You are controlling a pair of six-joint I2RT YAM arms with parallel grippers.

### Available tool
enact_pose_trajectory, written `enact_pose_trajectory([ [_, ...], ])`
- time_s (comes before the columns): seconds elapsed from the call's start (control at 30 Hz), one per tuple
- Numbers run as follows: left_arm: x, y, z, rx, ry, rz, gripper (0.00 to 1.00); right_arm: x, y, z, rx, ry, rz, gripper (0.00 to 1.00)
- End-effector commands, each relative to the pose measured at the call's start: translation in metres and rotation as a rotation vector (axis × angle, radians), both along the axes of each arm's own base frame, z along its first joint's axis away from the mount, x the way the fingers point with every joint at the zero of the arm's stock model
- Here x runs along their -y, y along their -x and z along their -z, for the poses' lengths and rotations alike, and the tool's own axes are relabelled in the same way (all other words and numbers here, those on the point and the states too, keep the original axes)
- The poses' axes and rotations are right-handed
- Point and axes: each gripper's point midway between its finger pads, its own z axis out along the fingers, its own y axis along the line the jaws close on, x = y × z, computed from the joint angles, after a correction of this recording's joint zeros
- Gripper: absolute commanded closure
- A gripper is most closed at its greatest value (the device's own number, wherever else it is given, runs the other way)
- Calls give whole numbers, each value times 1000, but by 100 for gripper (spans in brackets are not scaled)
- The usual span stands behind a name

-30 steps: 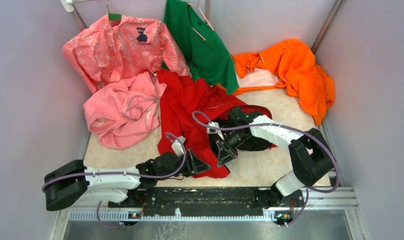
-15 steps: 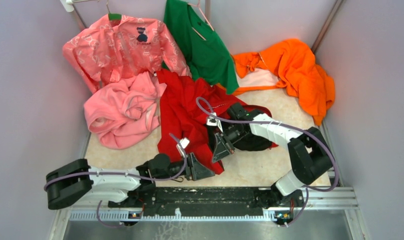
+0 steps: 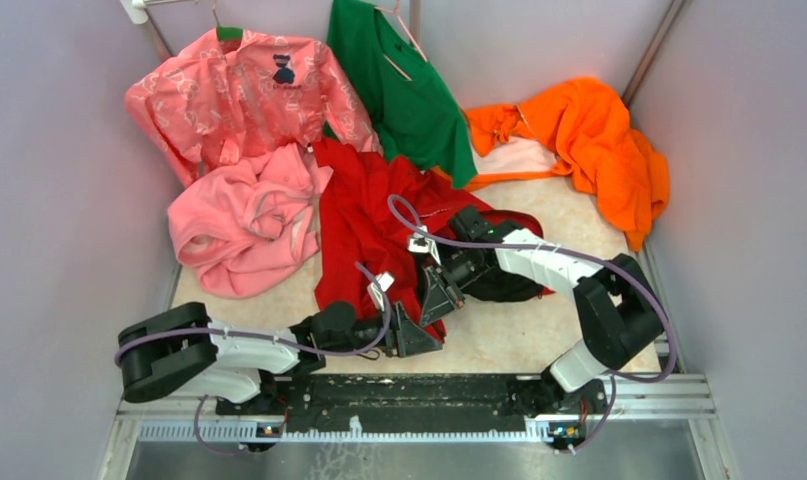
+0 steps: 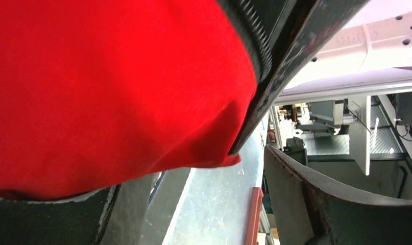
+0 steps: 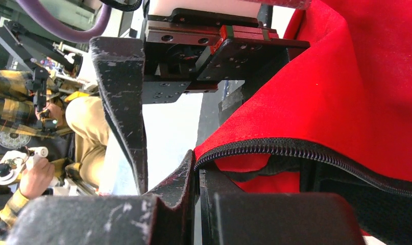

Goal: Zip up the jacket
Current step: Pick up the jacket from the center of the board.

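Red thin jacket (image 3: 364,225) lies crumpled on beige table (image 3: 539,340), btwn a pink fleece garment (image 3: 241,225) on its left & an orange garment (image 3: 589,135) at back right. Right gripper (image 5: 196,176) is clenched on the jacket's dark zipper edge (image 5: 295,148). Left gripper (image 3: 426,338) sits just beside it at the near hem, jaws spread wide, red cloth lying against one finger (image 4: 267,56). Green shirt (image 3: 404,85) & patterned pink shirt (image 3: 244,95) hang at back.

Right end effector (image 5: 197,176) pinching jacket (image 5: 357,87) zipper edge.
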Motion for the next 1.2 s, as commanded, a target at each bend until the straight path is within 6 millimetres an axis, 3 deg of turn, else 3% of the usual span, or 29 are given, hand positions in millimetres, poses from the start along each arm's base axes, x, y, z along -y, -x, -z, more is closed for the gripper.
enact_pose_trajectory([
  [0.0,11,-12,-13,25,10,-29,18,-6,4,-5,28,-37,-29,100],
  [0.6,7,-19,-3,63,-9,-61,50,-6,2,-2,54,-15,-29,100],
  [0.87,3,-17,4,92,-34,-30,51,-4,-2,-1,101,4,-32,100],
  [1.17,3,-17,7,102,-48,-9,72,-3,-4,0,125,14,-24,100],
])
